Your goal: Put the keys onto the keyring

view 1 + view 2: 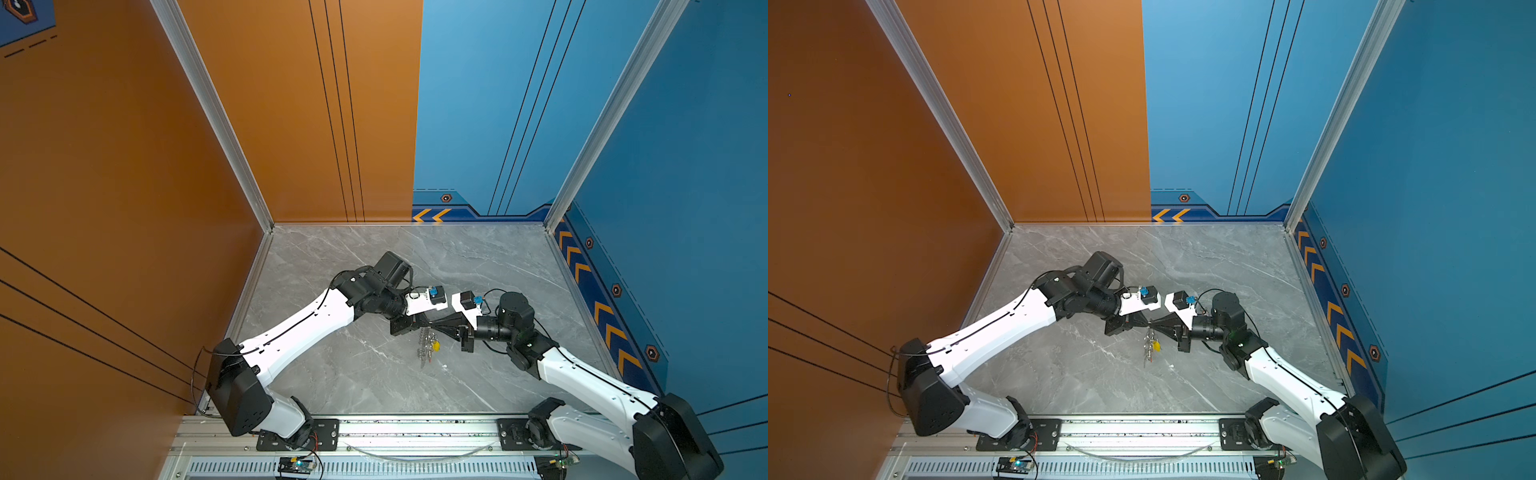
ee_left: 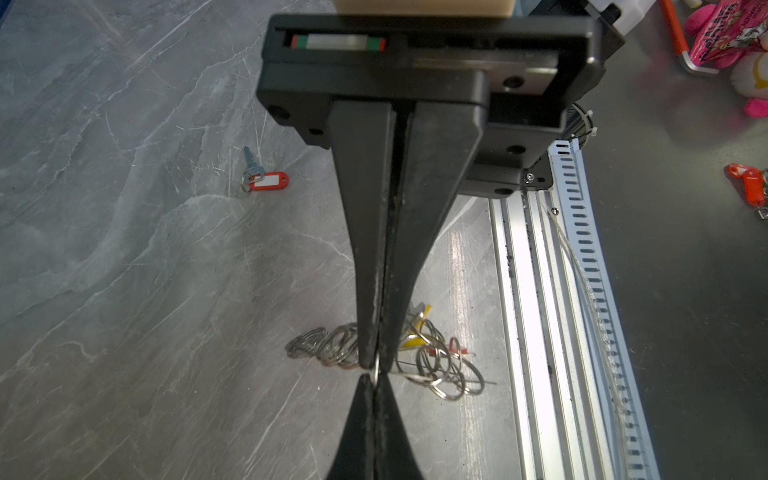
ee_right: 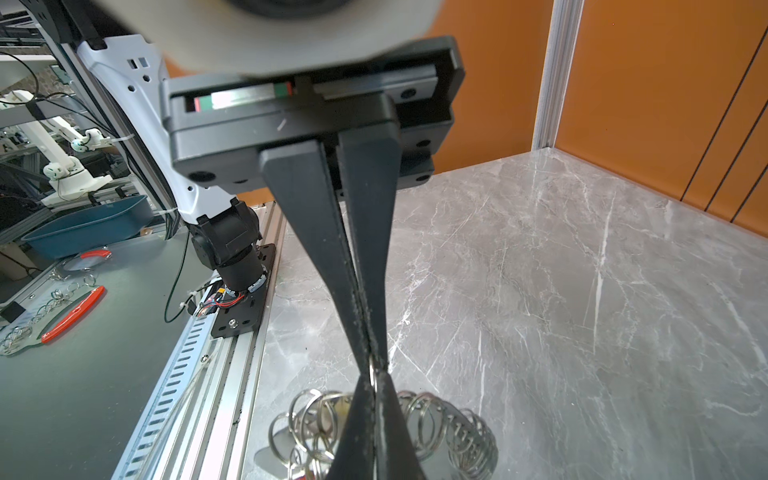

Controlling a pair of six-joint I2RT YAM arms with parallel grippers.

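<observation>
Tip-to-tip: left gripper (image 2: 375,362), right gripper (image 3: 375,363) both pinch ring chain (image 3: 449,424).
Apart on table (image 2: 124,249): red-tagged key (image 2: 266,180); yellow-tagged key (image 1: 435,344) tangled in rings.

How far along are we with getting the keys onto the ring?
Looks done: a yellow-tagged key already sits among the bunch of rings. In hand: left gripper and right gripper meet tip to tip, jaws shut on one ring of that bunch. Left: a red-tagged key lies loose on the table, apart from the rings. Whether the yellow one is truly threaded is unclear.
</observation>
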